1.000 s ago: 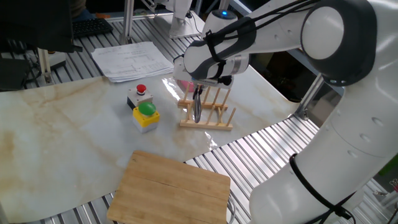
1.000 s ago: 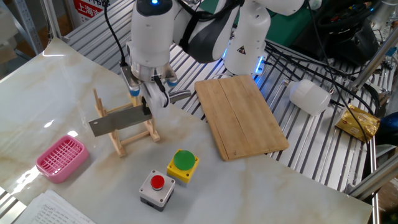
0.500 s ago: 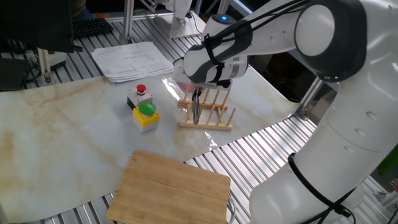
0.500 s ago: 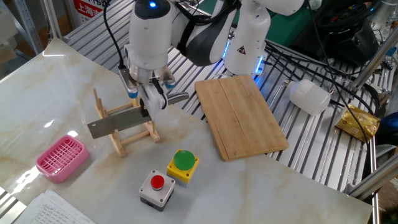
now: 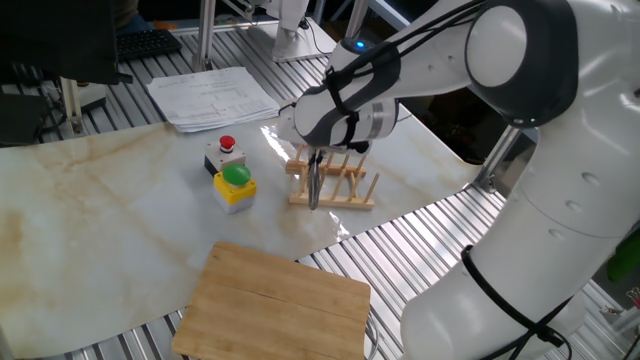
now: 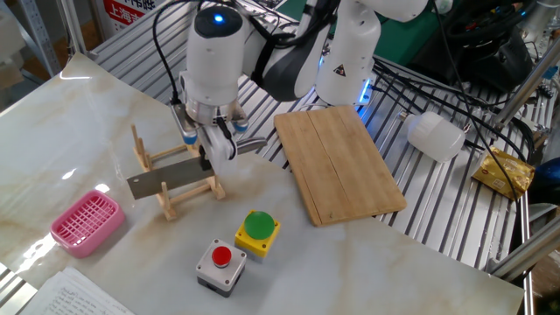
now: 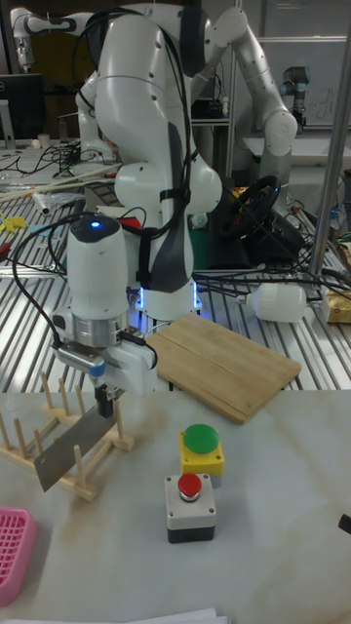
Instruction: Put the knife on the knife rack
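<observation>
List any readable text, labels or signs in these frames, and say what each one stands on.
Red-and-white sign: characters too blurred and cropped to read.
Triangular warning sticker on the robot base: a symbol, no words legible.
Paper stack: print too small to read.
Knife, knife rack, red button box: no lettering visible.
</observation>
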Controlling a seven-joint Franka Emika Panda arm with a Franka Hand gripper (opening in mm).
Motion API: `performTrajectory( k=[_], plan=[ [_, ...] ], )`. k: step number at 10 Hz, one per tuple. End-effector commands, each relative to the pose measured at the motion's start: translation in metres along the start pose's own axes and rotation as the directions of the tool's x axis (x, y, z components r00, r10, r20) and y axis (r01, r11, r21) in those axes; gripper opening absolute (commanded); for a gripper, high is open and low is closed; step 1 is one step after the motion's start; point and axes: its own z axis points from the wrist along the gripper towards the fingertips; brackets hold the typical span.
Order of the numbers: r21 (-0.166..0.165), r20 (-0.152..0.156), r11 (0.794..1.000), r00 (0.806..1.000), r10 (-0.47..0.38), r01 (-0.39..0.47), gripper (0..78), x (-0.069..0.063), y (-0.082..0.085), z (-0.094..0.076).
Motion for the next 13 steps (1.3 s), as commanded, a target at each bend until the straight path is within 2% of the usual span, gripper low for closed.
performTrajectory(
  k=[1,8,9,13],
  plan=[
    [-0.005,0.003,1.0,1.0,0.002,-0.002,2.6,0.0044,-0.0042,0.007],
    [0.01,-0.008,1.0,1.0,-0.004,0.004,2.6,0.0057,-0.0045,0.0122],
    [0.01,-0.008,1.0,1.0,-0.004,0.004,77.4,0.0057,-0.0045,0.0122],
    [0.01,-0.008,1.0,1.0,-0.004,0.004,77.4,0.0057,-0.0045,0.0122]
  ],
)
